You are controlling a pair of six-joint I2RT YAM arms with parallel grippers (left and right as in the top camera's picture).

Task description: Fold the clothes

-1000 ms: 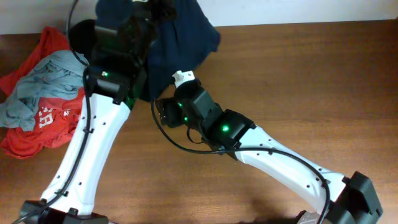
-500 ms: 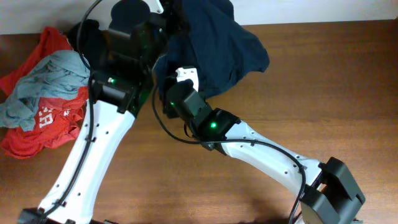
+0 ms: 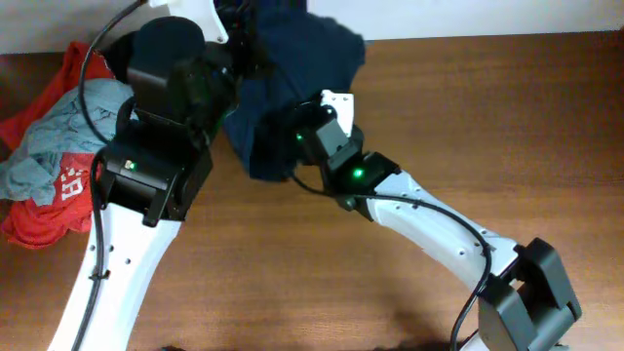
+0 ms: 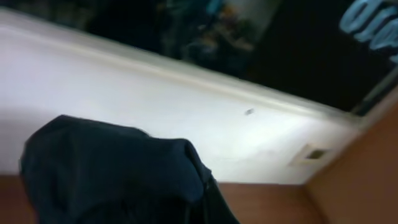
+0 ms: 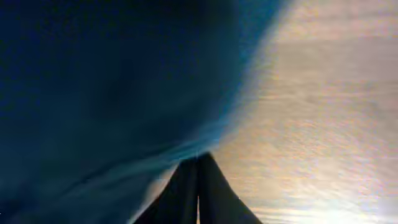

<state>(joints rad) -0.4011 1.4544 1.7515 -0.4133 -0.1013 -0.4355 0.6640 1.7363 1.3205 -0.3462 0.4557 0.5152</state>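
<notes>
Progress: nothing folded yet, by my reading. Shorts point(image 3: 297, 58) hang as one bunched navy mass over the far part of the table point(image 3: 507, 117), held up by the left gripper, with no flat panel and no crease line showing. One lobe hangs down toward the middle of the table, the rest hangs in the air from the left gripper.

Left to do, as I judge it: spread the cloth flat, square up the two legs, then make the folds. That is all of the task.

Right gripper point(image 5: 199, 160): my two fingers are pressed together, tips meeting in a point. In the right wrist view the navy hem runs straight down into those tips, with the cloth ballooning above and to the left and bare wood to the right. I take that as a pinch on the lower edge of the shorts, though the fabric between the pads is not itself visible.

Left arm point(image 3: 161, 146): reaches up to the far end of the cloth. Left gripper is lost against the dark cloth from above, and the left wrist view shows a rounded hump of navy fabric low in front of the white wall. The fingers are closed.

Red shirt point(image 3: 44, 219) and grey tee point(image 3: 54, 136) lie piled well off to the left, apart from the shorts.
</notes>
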